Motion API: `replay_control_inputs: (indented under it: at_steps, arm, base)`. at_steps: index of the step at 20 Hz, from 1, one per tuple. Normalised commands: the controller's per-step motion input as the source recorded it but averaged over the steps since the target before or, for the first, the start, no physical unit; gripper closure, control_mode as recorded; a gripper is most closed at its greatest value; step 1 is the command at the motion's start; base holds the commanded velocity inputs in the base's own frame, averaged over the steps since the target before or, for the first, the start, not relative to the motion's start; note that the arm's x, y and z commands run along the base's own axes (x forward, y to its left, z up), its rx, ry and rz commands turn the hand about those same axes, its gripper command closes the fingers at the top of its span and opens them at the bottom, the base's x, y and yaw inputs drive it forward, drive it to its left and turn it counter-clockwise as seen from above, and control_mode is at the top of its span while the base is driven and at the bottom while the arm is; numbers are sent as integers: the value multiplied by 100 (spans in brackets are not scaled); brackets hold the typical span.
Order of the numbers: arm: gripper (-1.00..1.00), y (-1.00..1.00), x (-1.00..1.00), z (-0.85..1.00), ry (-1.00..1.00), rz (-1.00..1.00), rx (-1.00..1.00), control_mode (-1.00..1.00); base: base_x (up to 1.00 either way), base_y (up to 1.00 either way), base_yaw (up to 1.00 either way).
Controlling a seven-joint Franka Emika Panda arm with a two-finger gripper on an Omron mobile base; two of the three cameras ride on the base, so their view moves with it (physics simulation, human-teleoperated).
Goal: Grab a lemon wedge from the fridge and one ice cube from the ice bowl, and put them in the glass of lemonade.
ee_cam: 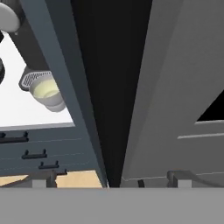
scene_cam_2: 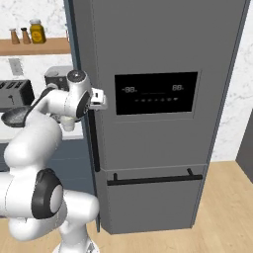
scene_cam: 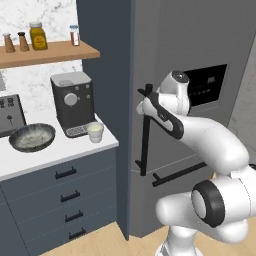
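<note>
Our pincer (scene_cam_2: 100, 99) sits spread wide apart with nothing in it, right at the fridge (scene_cam_2: 163, 49) door's upper black handle (scene_cam: 146, 130). Door's closed, so we can't see the lemon wedge. Over on the counter (scene_cam: 60, 150), the glass of lemonade (scene_cam: 95, 132) stands by the coffee machine (scene_cam: 73, 102), ice bowl (scene_cam: 32, 137) further left.

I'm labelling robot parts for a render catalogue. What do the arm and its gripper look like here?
The arm is glossy white with rounded, bulbous links and dark grey-black rings and caps at the joints. The gripper is a small pale block on the wrist; its two finger tips look grey. No cables or markings are visible.
</note>
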Motion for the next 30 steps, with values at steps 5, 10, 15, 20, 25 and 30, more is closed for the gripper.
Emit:
replay_control_inputs:
  at_steps: [5, 10, 15, 20, 25, 30]
  arm:
    - [-100, 0, 41, -12, 0, 0, 1, -100]
    - [-100, 6, 26, -33, -6, 0, 0, -100]
    - [-100, 8, 33, -33, -2, 0, 0, -100]
    - [-100, 0, 29, -21, 0, 0, 2, -100]
    - [-100, 3, 41, -31, -1, 2, 4, -100]
    - [100, 6, 47, -29, -1, 3, 5, -100]
  base:
    - [0, 0, 0]
    - [0, 0, 0]
    - [0, 0, 0]
    - [0, 0, 0]
    - [0, 0, 0]
    - [0, 0, 0]
